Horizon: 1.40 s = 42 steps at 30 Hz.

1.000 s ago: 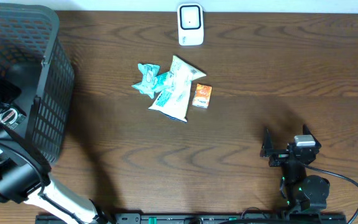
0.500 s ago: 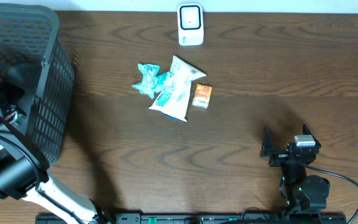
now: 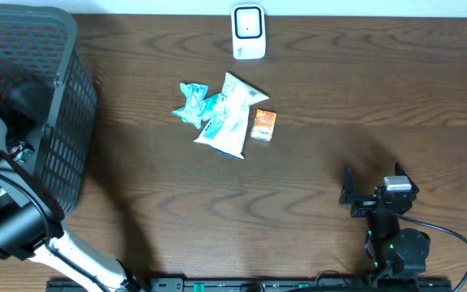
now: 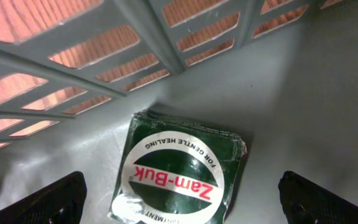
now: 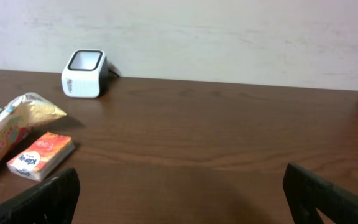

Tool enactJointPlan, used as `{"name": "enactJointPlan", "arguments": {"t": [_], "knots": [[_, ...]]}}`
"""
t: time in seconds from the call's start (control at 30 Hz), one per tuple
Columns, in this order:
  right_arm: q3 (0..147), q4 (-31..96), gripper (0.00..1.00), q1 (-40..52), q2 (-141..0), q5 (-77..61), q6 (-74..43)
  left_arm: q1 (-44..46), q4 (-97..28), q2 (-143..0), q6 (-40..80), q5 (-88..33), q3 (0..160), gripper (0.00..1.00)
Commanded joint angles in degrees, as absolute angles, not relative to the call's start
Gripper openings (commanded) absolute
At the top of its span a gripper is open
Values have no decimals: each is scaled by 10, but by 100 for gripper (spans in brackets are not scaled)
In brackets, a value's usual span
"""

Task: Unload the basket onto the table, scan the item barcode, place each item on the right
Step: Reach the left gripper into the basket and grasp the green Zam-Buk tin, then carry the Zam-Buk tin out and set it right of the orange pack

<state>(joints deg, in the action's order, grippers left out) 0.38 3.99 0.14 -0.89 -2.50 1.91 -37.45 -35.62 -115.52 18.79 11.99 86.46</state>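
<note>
Wooden counter [image 3: 339, 97] carries the scanner [image 3: 248, 32]; scanning seems not begun. Inside the basket [image 3: 63, 122], left fingers [image 4: 48, 199] hang spread over a green box [image 4: 179, 171], not gripped. Right fingers [image 5: 42, 196] are spread too.

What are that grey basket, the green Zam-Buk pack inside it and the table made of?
Basket: likely moulded plastic, matte grey, with even lattice slats. Zam-Buk pack: probably printed cardboard, slightly glossy; one corner looks scuffed white. Table: dark wood or wood-look laminate, showing wavy grain.
</note>
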Motion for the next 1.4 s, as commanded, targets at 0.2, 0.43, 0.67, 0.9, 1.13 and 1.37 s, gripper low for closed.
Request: {"name": "enactJointPlan", "arguments": {"t": [0.2,0.43,0.67,0.9,1.13,1.37], "knots": [[3,42,99,4,-8,-20,13,-384,-309,-1161,161,127,808,98],[3,42,99,4,-8,-20,13,-395,-268,-1161,161,127,781,98],[3,42,99,4,-8,-20,13,-395,-262,-1161,161,126,767,83],[3,42,99,4,-8,-20,13,-395,-260,-1161,161,64,766,66],[3,42,99,4,-8,-20,13,-395,-274,-1160,161,48,766,55],[3,42,99,4,-8,-20,13,-395,-284,-1102,161,22,766,55]]}}
